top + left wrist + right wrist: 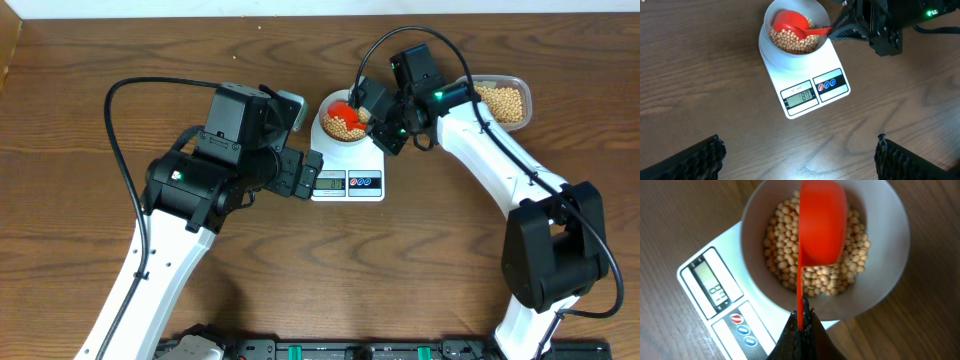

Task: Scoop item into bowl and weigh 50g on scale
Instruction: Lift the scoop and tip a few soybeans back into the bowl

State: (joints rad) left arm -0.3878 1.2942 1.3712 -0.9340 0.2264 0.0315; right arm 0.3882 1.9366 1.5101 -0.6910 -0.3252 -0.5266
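The pale bowl (326, 110) stands on the white scale (352, 162) and holds a heap of tan beans (350, 125). A red scoop (822, 220) hangs over the beans (785, 240) inside the bowl (885, 270). My right gripper (801, 325) is shut on the scoop's thin handle at the bowl's rim. In the left wrist view my left gripper (800, 160) is open above bare table in front of the scale (790, 75), with nothing between its fingers (695, 160). The scale's display (801, 96) is lit, but its digits are unclear.
A clear plastic tub (503, 100) with more beans sits at the back right, behind my right arm. My left arm's body lies just left of the scale. Dark wooden table surrounds everything.
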